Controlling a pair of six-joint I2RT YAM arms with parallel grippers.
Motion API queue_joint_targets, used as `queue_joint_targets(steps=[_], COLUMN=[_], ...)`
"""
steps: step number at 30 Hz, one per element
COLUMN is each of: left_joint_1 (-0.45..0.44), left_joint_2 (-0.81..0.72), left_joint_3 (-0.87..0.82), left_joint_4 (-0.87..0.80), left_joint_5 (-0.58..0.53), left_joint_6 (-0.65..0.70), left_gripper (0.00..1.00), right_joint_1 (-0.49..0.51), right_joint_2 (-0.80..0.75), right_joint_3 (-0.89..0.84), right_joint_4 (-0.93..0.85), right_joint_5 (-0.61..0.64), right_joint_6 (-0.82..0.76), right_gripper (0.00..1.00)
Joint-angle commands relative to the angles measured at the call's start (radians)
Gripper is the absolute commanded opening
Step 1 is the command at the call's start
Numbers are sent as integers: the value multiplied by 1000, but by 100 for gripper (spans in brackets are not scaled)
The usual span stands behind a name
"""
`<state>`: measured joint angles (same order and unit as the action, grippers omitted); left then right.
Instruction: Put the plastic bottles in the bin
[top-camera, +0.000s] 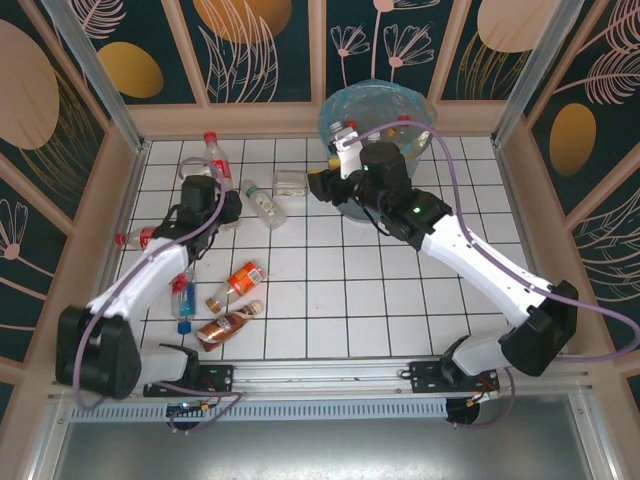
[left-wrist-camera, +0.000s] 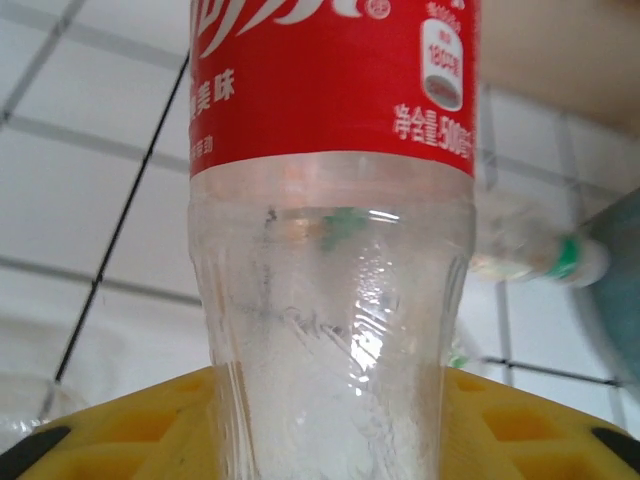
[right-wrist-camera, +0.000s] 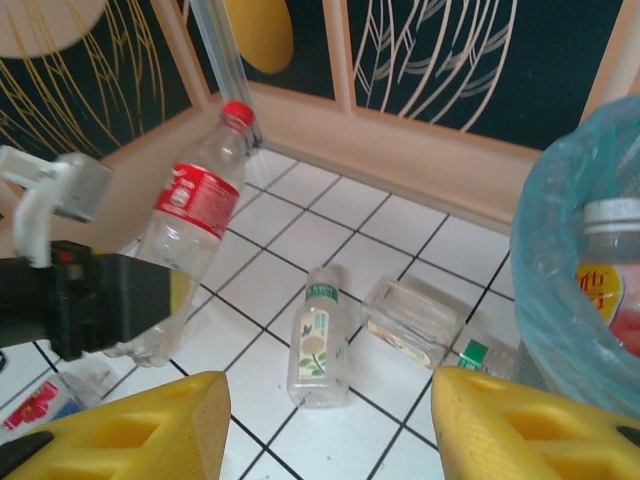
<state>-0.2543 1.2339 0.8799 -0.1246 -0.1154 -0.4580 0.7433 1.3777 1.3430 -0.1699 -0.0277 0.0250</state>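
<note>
My left gripper (left-wrist-camera: 330, 410) is shut on the lower body of a clear plastic bottle (left-wrist-camera: 330, 90) with a red label; its yellow fingers (left-wrist-camera: 530, 420) press both sides. From above, this red-capped bottle (top-camera: 215, 157) stands tilted at the back left, with the left gripper (top-camera: 212, 192) at its base. The right wrist view shows the same bottle (right-wrist-camera: 195, 225) lifted off the tiles. My right gripper (top-camera: 318, 186) hangs open and empty just left of the bin (top-camera: 425, 110); its fingers (right-wrist-camera: 140, 425) frame a green-labelled bottle (right-wrist-camera: 320, 340). The blue-bagged bin (right-wrist-camera: 560, 300) holds a white-capped bottle (right-wrist-camera: 612, 280).
Loose on the tiles lie a clear flat container (top-camera: 290, 182), a green-labelled bottle (top-camera: 266, 205), a red-capped bottle (top-camera: 135, 238), a blue one (top-camera: 183, 298), an orange-labelled one (top-camera: 240, 280) and a brown one (top-camera: 228, 325). Wooden walls (top-camera: 130, 190) ring the floor.
</note>
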Motion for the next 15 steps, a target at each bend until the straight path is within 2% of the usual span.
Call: queue_joint_targets(steps=[1,3,9,15], left_joint_1=[-11,-35,-179,-234], left_joint_2=[-122,-184,-327,-390], left_joint_3=[-22,-18,-13,-27], left_joint_4=[69,68,75,134], left_joint_5=[50,84,161,375], left_joint_6=[124,182,342,357], left_gripper=[42,41,40,36], right_joint_1=[-6,-8,-14,-18], right_joint_2=[-72,-102,-174,-197], right_joint_3=[-25,-43,-69,-57], right_joint_4=[100,143,260,352], right_joint_5=[-30,-53,-235,-393], right_joint_6=[-3,-2,-6,47], right_gripper=[56,58,61,67])
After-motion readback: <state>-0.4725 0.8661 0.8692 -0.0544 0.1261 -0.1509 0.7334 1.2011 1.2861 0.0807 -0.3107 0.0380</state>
